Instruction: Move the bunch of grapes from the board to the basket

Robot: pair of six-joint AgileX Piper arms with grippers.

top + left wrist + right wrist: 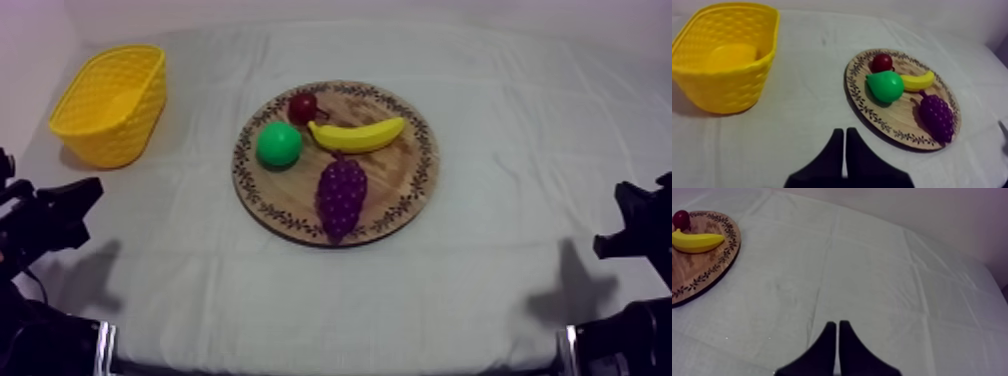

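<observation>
A purple bunch of grapes (pixel 341 195) (pixel 936 114) lies on the front part of the round wooden board (pixel 410 180) (pixel 907 135) (pixel 692 273) at the table's middle. The yellow basket (pixel 110 102) (pixel 727 50) stands empty at the far left. My left gripper (pixel 65 205) (pixel 844 137) is raised at the left, shut on nothing, its fingers together as a narrow wedge over bare cloth short of the board. My right gripper (pixel 625 215) (pixel 837 330) is raised at the right, likewise shut, well clear of the board.
On the board also lie a green pear (pixel 279 145) (pixel 886 86), a banana (pixel 358 134) (pixel 918 80) (pixel 696 240) and a small red fruit (pixel 303 106) (pixel 882 62) (pixel 681 219). Bare cloth lies between basket and board and all round the right gripper.
</observation>
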